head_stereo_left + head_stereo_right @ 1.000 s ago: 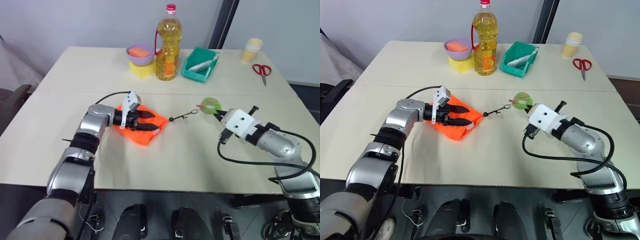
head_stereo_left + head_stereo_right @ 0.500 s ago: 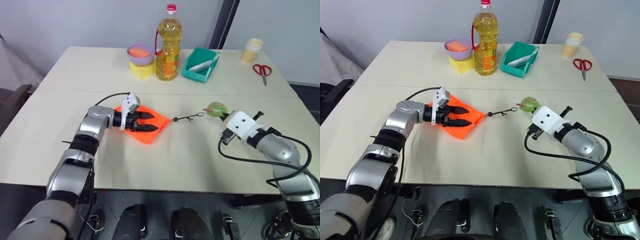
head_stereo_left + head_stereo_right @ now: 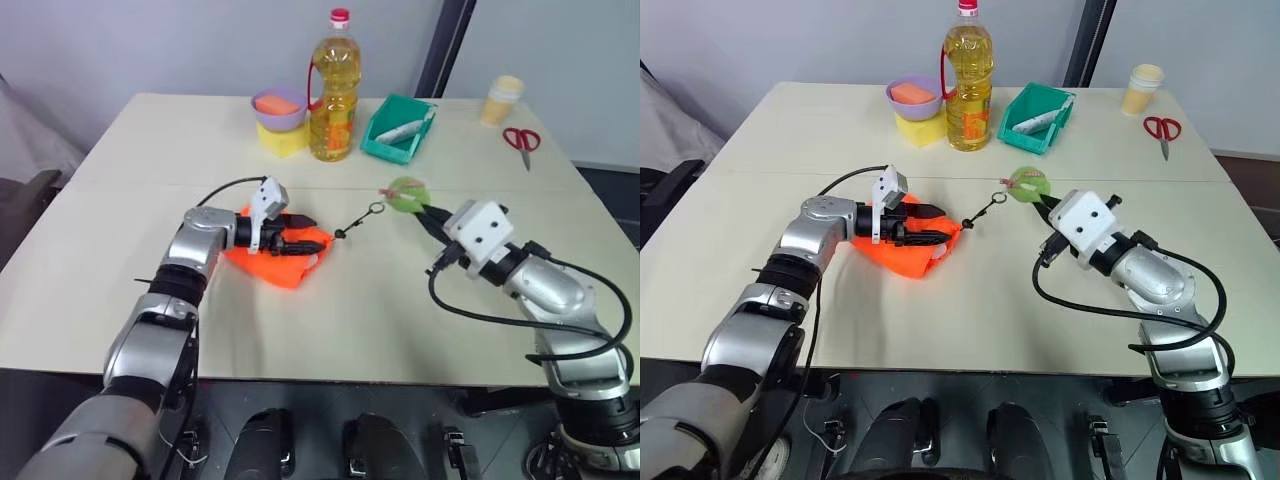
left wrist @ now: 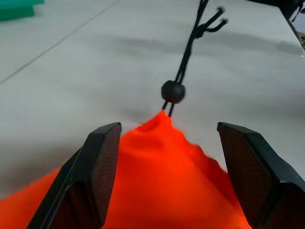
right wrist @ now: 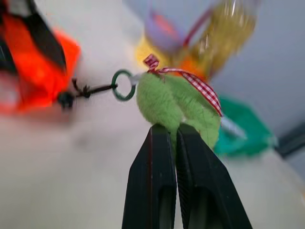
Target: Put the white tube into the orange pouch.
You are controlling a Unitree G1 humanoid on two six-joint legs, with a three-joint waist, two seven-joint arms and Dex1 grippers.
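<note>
Right gripper [image 5: 172, 129]: black fingers pressed together on the edge of the fuzzy green round disc [image 5: 176, 102], held up clear of the tabletop.
Left gripper [image 4: 167, 133]: ribbed black fingers spread wide, straddling the bright orange thin fabric drawstring pouch [image 4: 162, 162] near its gathered neck; gripping nothing.
Small white plastic tube [image 3: 313, 260]: in the teal tray at the back of the table, not in the pouch.
Step in hand: apparently drawing the neck closed by the thin black cord [image 4: 188, 47].
Doing it well: pull along the cord's own line, slowly, away from the pouch; pin the fabric down with the left fingers so that the pouch does not slide; watch the white end for slipping out.
Cord: taut, running from the neck through a round black bead [image 4: 172, 91] to a small green ring [image 5: 123, 85] on the disc.
Disc: soft, plush, with a red-checked ribbon [image 5: 200, 86]; likely to compress in a pinch.
Pouch: limp, crumpled, peaked at the neck.
Pale tabletop [image 3: 350, 330]: smooth, matte, probably low in grip.
</note>
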